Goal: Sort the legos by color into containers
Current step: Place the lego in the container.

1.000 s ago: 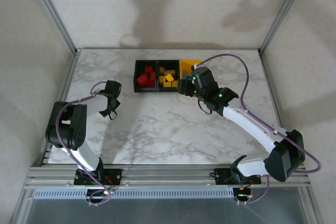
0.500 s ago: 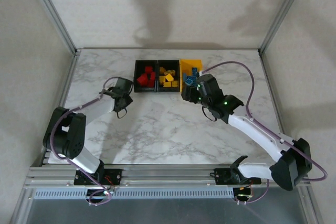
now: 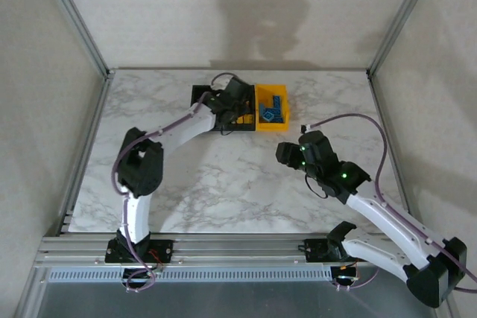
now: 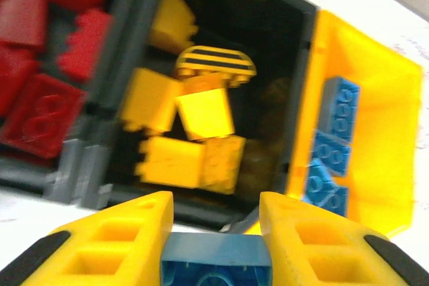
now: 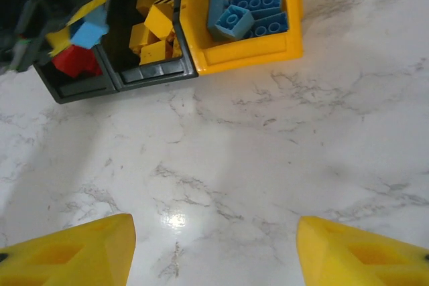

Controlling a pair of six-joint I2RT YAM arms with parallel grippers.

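Observation:
Three joined containers stand at the table's back. The left black bin (image 4: 133, 28) holds red legos (image 4: 40, 98). In the middle black bin (image 5: 157, 72) lie yellow legos (image 4: 181, 138). The yellow-orange bin (image 3: 262, 123) holds blue legos (image 5: 251, 11). My left gripper (image 3: 237, 102) hangs over the middle bin's near wall, shut on a blue lego (image 4: 216, 259); the right wrist view shows that lego (image 5: 90, 31) too. My right gripper (image 3: 287, 153) is open with nothing between its fingers, over bare marble in front of the yellow-orange bin.
White marble tabletop (image 3: 223, 176) spreads between the bins and the arm bases. The left arm (image 3: 175, 132) reaches diagonally across the table's left half to the bins. Aluminium frame posts (image 3: 82, 27) stand at the back corners.
My left gripper has swung from the table's left side to above the bins. My right gripper has drawn back from the yellow-orange bin toward the near right, its jaws unchanged.

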